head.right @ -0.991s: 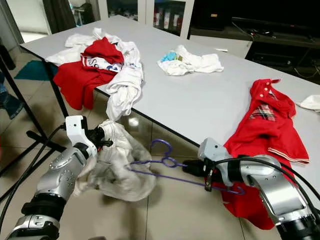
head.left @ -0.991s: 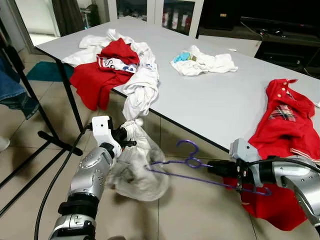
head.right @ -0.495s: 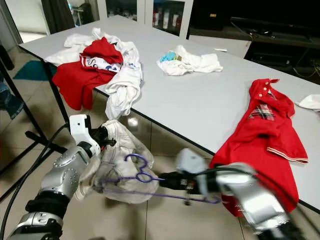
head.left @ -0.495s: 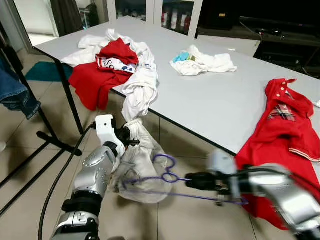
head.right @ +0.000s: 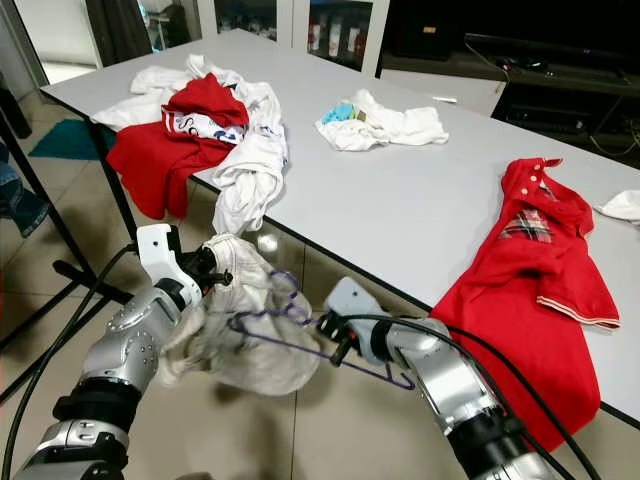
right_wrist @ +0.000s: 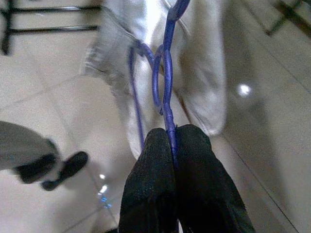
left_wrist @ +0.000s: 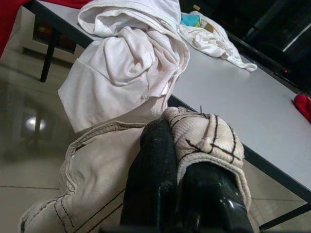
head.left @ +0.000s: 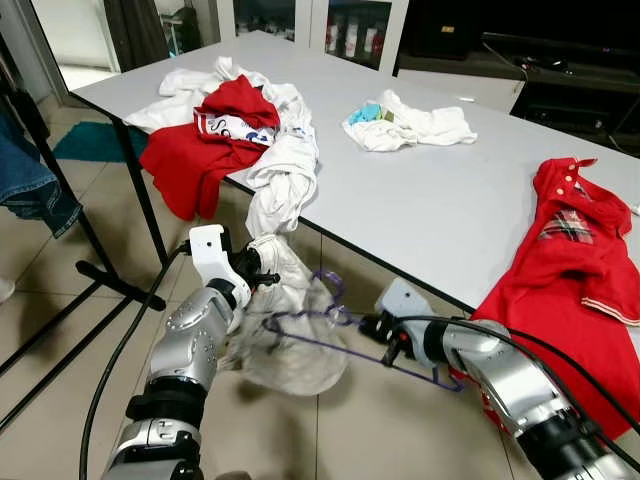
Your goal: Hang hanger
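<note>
Below the table (head.left: 430, 210), my left gripper (left_wrist: 182, 160) pinches a cream garment (head.left: 290, 340); my right gripper (right_wrist: 172, 141) clamps the purple hanger (head.left: 330, 325) against it.

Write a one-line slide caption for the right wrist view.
Right gripper, jaws shut on the purple hanger, pushing it into the off-white garment hanging above the tiled floor.

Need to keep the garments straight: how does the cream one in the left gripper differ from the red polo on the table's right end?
The cream garment hangs bunched in the air below the table edge, pinched by the left gripper; the red polo lies spread on the table, draping over its near edge. The cream garment has the purple hanger, held by the right gripper, against it; the red polo is untouched. Both are clothing off any rack.
</note>
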